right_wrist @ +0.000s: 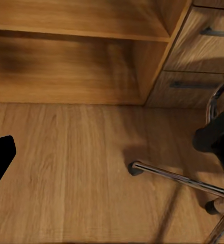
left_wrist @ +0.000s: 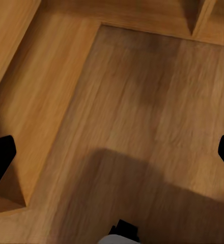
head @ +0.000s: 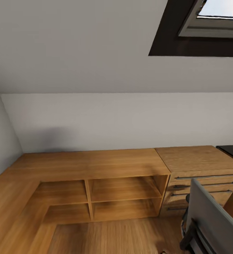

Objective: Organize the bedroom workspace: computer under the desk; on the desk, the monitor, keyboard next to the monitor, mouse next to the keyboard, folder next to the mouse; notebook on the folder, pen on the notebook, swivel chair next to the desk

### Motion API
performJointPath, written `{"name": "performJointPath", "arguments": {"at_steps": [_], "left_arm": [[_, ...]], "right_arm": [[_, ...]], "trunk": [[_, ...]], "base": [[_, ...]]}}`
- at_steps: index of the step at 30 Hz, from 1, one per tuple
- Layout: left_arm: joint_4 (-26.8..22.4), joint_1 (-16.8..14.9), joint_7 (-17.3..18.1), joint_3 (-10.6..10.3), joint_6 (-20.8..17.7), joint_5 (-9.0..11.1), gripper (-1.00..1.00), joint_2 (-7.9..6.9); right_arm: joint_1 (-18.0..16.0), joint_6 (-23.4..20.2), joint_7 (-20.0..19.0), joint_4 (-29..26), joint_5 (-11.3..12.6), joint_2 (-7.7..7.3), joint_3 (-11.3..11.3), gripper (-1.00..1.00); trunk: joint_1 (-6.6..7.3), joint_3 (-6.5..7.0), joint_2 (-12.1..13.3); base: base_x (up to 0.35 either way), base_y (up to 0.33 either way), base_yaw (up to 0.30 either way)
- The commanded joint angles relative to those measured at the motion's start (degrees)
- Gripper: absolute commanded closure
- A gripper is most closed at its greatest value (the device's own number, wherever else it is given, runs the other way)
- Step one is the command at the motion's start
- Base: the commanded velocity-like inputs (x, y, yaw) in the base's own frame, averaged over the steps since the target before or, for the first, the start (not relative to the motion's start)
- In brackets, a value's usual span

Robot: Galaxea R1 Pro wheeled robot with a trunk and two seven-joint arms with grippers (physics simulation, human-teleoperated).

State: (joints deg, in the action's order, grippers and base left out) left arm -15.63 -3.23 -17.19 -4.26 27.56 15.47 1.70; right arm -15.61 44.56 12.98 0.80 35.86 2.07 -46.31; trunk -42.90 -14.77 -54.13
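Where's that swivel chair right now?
The swivel chair sits at the lower right of the head view, on the wooden floor just in front of the drawer unit. The right wrist view shows its chrome legs and casters beside the open shelves.

Soft, even daylight from the skylight (head: 215, 21); blurry low-resolution renders, broad diffuse shadows on the floor (left_wrist: 142, 127).

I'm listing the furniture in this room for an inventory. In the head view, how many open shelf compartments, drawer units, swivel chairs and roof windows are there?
open shelf compartments: 4
drawer unit: 1
swivel chair: 1
roof window: 1
Total: 7
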Motion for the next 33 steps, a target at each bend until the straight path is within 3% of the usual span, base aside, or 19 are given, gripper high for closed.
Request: {"name": "performJointPath", "arguments": {"at_steps": [1,18,33], "left_arm": [[-0.01,-0.02,-0.31,-0.45,0.19,0.44,-1.00,-0.03],[-0.01,-0.02,-0.30,-0.47,0.27,0.39,-1.00,-0.03],[-0.01,-0.02,-0.30,-0.44,0.30,0.35,-1.00,-0.03]], "right_arm": [[-0.07,0.06,0.50,0.08,-0.01,0.04,-0.47,-1.00],[-0.07,0.03,0.62,0.08,-0.07,0.04,-0.46,-1.00],[-0.05,0.09,0.56,0.08,-0.09,0.04,-0.51,-1.00]], "trunk": [[-0.01,-0.08,-0.05],[-0.01,-0.08,-0.05],[-0.01,-0.08,-0.05]], "base": [[0.000,0.000,-0.299],[0.001,0.007,-0.297],[0.088,0.286,-0.280]]}}
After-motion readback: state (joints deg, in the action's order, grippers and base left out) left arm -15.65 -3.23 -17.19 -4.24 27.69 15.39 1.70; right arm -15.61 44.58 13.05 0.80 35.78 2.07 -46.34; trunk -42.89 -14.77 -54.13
